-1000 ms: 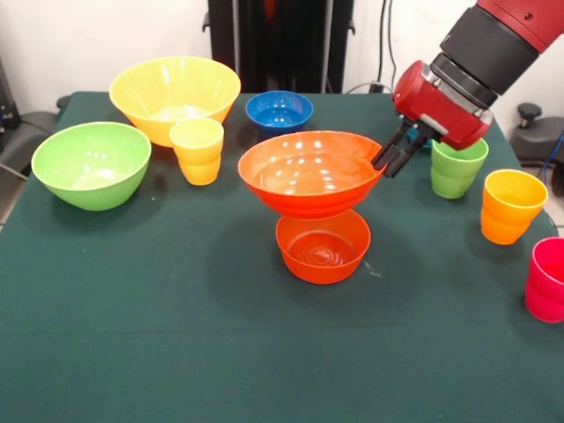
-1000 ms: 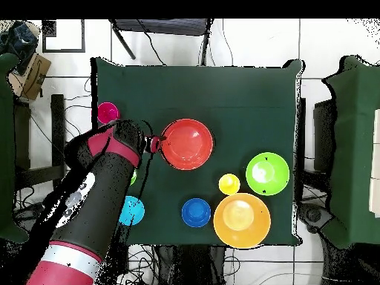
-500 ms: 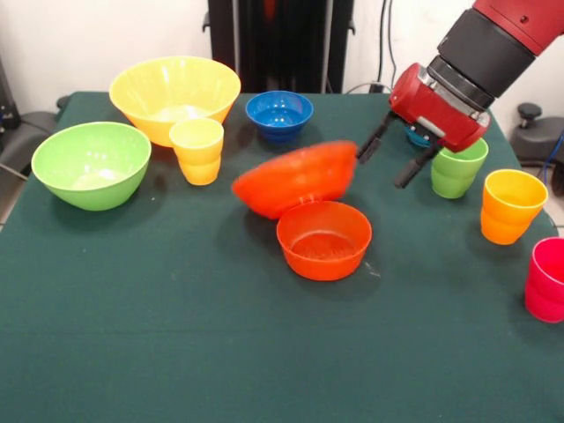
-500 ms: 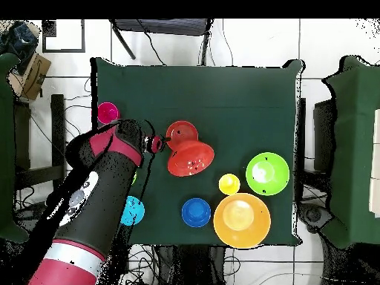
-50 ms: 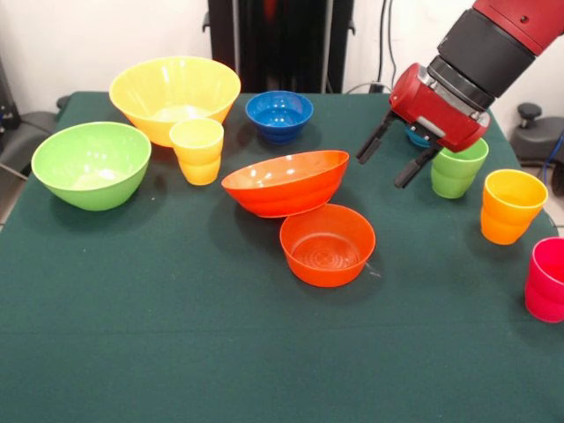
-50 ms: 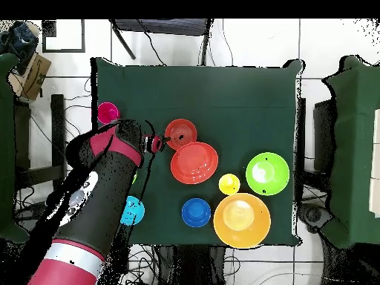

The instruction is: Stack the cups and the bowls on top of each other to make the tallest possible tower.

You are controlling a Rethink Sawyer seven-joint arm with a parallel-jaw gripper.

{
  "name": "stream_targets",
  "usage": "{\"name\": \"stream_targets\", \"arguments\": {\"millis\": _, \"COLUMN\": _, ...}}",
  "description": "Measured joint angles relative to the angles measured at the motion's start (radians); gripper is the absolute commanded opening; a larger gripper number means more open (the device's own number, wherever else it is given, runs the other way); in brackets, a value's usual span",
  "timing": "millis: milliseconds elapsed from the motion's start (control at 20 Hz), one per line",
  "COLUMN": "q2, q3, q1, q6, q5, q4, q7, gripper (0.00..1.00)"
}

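Observation:
My gripper [image 5: 381, 171] [image 6: 154, 144] hangs open and empty, just right of the large orange bowl [image 5: 285, 183] [image 6: 194, 162]. That bowl lies tilted on the table, its rim against the far edge of the small orange bowl [image 5: 327, 245] [image 6: 180, 133]. No tower stands. A yellow cup [image 5: 196, 151] stands by the large yellow bowl [image 5: 174, 95] and green bowl [image 5: 91, 163]. The dark blue bowl [image 5: 278, 114] is behind. The green cup [image 5: 457, 167], orange-yellow cup [image 5: 512, 205] and pink-red cup [image 5: 548, 279] stand to the right.
The light blue bowl [image 6: 132, 210] is mostly hidden behind my wrist in the front view. The green-clothed table [image 5: 176, 335] has open cloth along its front edge. In the overhead view my arm [image 6: 89, 200] covers the cups on that side, except the pink-red one.
My gripper opened and let go of the large orange bowl. The bowl slid off the small orange bowl and came to rest tilted beside it. The small bowl shifted slightly.

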Motion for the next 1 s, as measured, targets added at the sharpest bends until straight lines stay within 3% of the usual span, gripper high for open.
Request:
{"name": "stream_targets", "arguments": {"millis": 550, "q2": -0.013, "q3": 0.013, "q1": -0.008, "q6": 0.0, "q5": 0.0, "q4": 0.006, "q7": 0.0, "gripper": 1.0}}
{"name": "stream_targets", "arguments": {"millis": 1000, "q2": -0.095, "q3": 0.055, "q1": -0.053, "q6": -0.03, "q5": 0.0, "q4": 0.1, "q7": 0.0, "gripper": 1.0}}
